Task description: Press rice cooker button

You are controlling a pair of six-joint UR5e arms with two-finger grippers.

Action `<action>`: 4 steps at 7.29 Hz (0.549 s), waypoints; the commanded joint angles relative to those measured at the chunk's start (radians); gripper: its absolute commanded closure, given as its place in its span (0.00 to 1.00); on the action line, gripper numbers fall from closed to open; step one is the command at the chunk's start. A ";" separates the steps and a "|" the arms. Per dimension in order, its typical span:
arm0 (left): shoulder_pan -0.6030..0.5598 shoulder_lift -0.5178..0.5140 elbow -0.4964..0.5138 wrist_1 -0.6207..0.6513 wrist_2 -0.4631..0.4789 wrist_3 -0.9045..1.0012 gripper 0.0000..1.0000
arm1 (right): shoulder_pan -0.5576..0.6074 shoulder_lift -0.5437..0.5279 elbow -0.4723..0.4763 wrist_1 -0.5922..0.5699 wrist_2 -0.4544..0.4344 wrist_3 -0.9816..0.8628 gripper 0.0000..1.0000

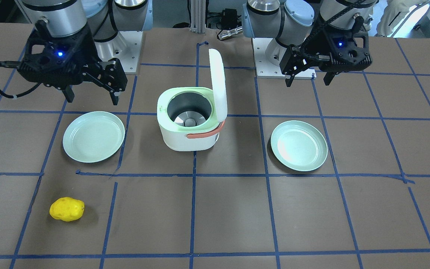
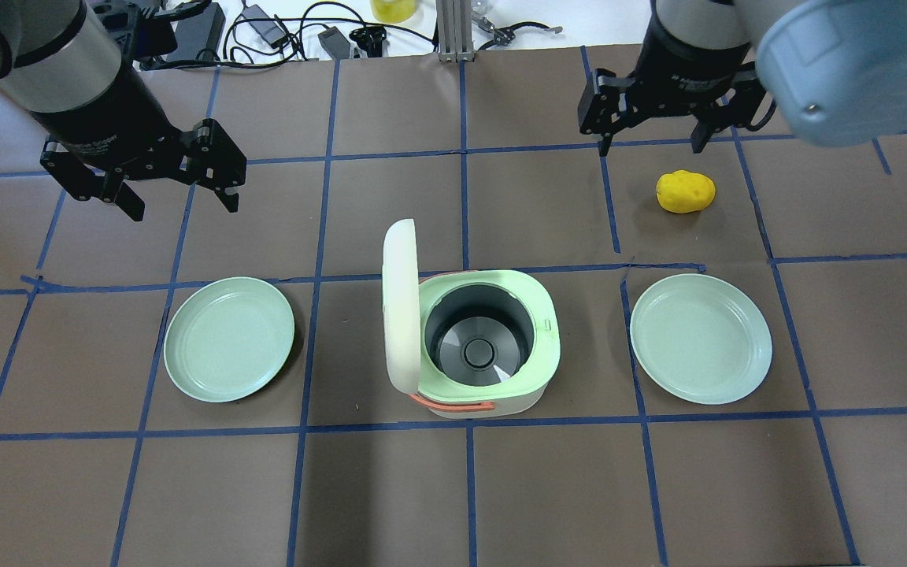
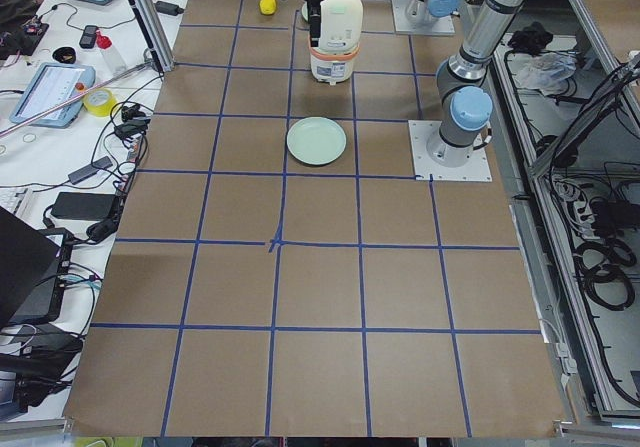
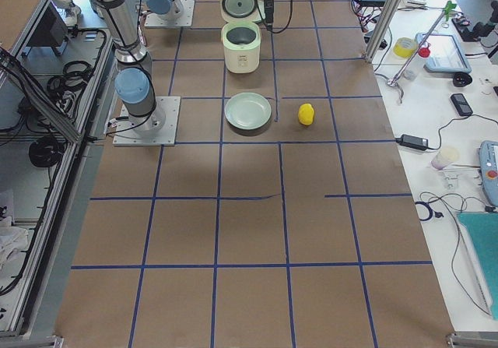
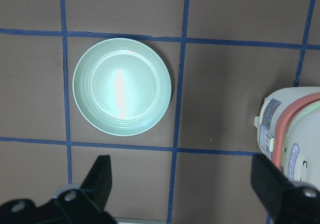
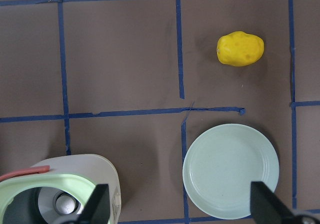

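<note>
The white rice cooker (image 1: pixel 190 140) with a pale green rim and an orange handle stands at the table's middle, lid (image 1: pixel 217 84) raised upright and its pot empty. It also shows in the overhead view (image 2: pixel 544 346), with a small tab on the rim (image 2: pixel 548 324) on my right side. My left gripper (image 2: pixel 183 206) hangs open and empty, beyond and to the left of the cooker. My right gripper (image 2: pixel 650 147) hangs open and empty, beyond and to the right of it. In the left wrist view the cooker's side (image 5: pixel 292 139) is at the right edge.
Two pale green plates lie either side of the cooker, one on my left (image 2: pixel 229 339) and one on my right (image 2: pixel 701 339). A yellow potato-like object (image 2: pixel 685 192) lies just below my right gripper in the overhead view. Cables and devices line the table's far edge.
</note>
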 commanded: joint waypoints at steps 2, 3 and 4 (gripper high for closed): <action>0.000 0.000 0.000 0.000 0.000 -0.001 0.00 | -0.021 0.018 -0.052 0.017 0.007 -0.011 0.00; 0.000 0.000 0.000 0.000 0.000 -0.001 0.00 | -0.023 0.018 -0.054 0.017 0.006 -0.011 0.00; 0.000 0.000 0.000 0.000 0.000 0.001 0.00 | -0.021 0.018 -0.054 0.025 0.006 -0.011 0.00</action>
